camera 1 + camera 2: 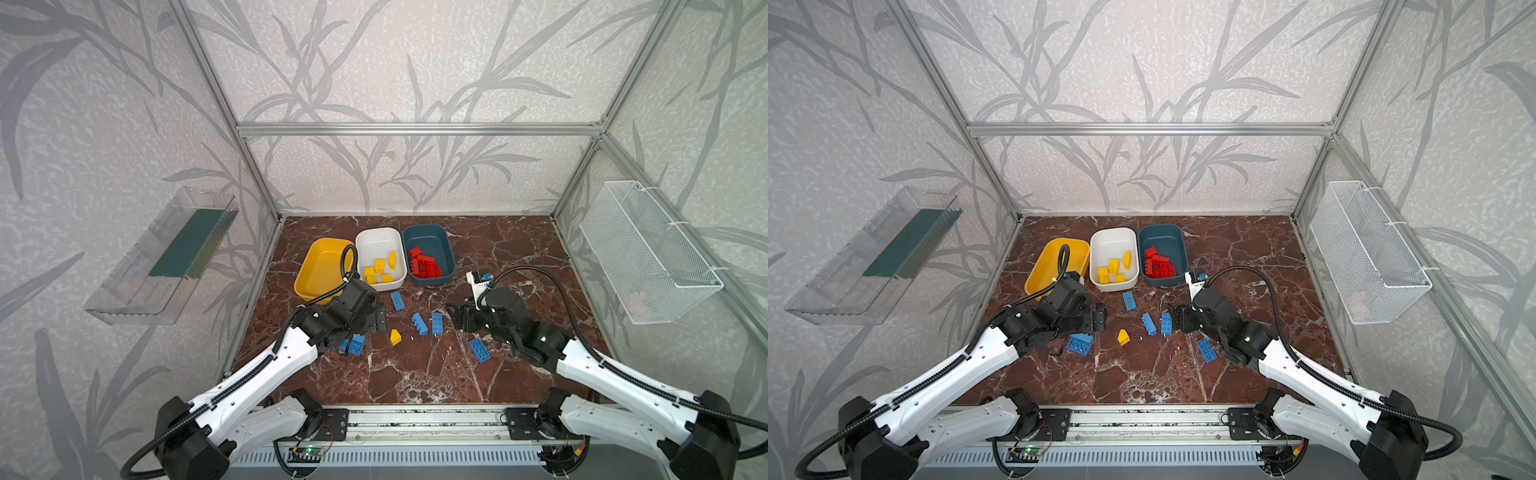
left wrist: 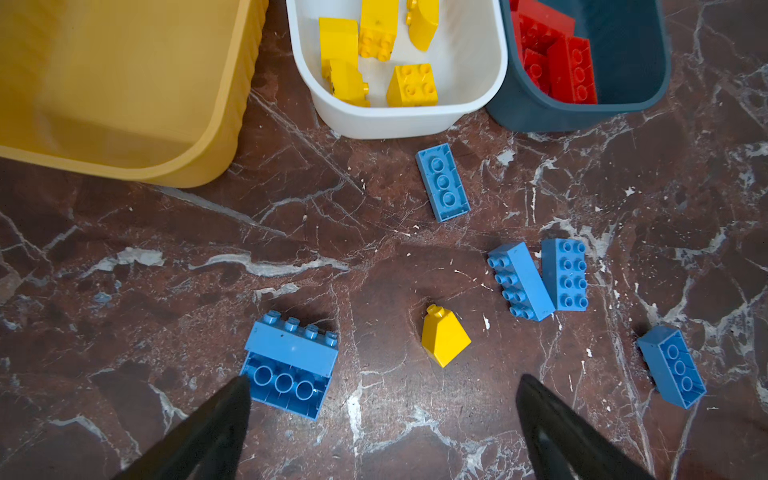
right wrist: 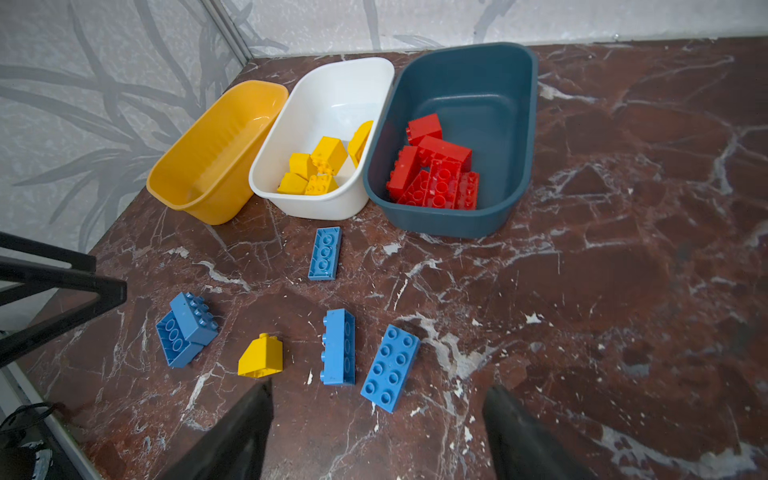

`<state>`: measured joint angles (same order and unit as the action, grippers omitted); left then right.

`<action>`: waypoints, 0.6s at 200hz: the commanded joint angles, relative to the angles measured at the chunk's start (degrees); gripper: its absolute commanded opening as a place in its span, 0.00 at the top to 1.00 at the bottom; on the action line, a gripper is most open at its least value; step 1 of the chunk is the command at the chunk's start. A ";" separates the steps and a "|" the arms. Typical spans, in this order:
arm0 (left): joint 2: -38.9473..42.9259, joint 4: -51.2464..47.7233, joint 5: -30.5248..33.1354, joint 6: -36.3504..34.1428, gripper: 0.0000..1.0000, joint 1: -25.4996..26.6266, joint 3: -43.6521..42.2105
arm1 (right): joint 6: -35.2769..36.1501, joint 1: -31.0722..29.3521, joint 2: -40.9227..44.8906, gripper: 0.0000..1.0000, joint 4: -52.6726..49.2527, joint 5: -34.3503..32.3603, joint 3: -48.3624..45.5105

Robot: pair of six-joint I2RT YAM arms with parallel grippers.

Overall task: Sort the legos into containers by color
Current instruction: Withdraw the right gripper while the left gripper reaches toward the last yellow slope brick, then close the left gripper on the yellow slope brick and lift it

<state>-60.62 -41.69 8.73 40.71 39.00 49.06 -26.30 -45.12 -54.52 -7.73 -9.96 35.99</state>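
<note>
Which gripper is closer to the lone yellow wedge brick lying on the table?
Left. The left gripper hangs open just short of the yellow wedge brick; the right gripper sits farther off, beyond the pair of blue bricks.

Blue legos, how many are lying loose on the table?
6 blue legos: one near the white tub; two side by side mid-table; one alone farther right; two stacked on the left. Others could hide under the arms.

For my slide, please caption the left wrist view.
Open fingers above loose blue legos; the yellow tub is empty.
</note>
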 commanded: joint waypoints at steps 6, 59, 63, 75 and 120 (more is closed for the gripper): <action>-3.29 3.10 0.73 4.58 0.02 0.88 -2.17 | -4.51 0.21 3.41 0.19 6.98 -3.61 -5.31; -14.33 7.13 0.05 7.80 0.03 3.77 -1.15 | -5.86 0.21 3.35 0.19 10.11 -4.08 -10.66; -15.27 7.29 0.22 7.86 0.04 4.07 -0.80 | -5.91 0.21 3.29 0.19 10.46 -3.99 -11.01; -17.68 7.72 0.81 7.97 0.05 5.08 0.17 | -6.17 0.19 3.19 0.19 11.27 -4.09 -11.93; -26.44 6.92 1.88 10.24 0.10 7.10 4.64 | -7.34 0.34 4.89 0.19 13.43 -5.06 -14.70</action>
<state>-83.68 -34.76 8.75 48.01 45.45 50.30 -32.23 -45.08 -51.37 2.42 -13.15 22.81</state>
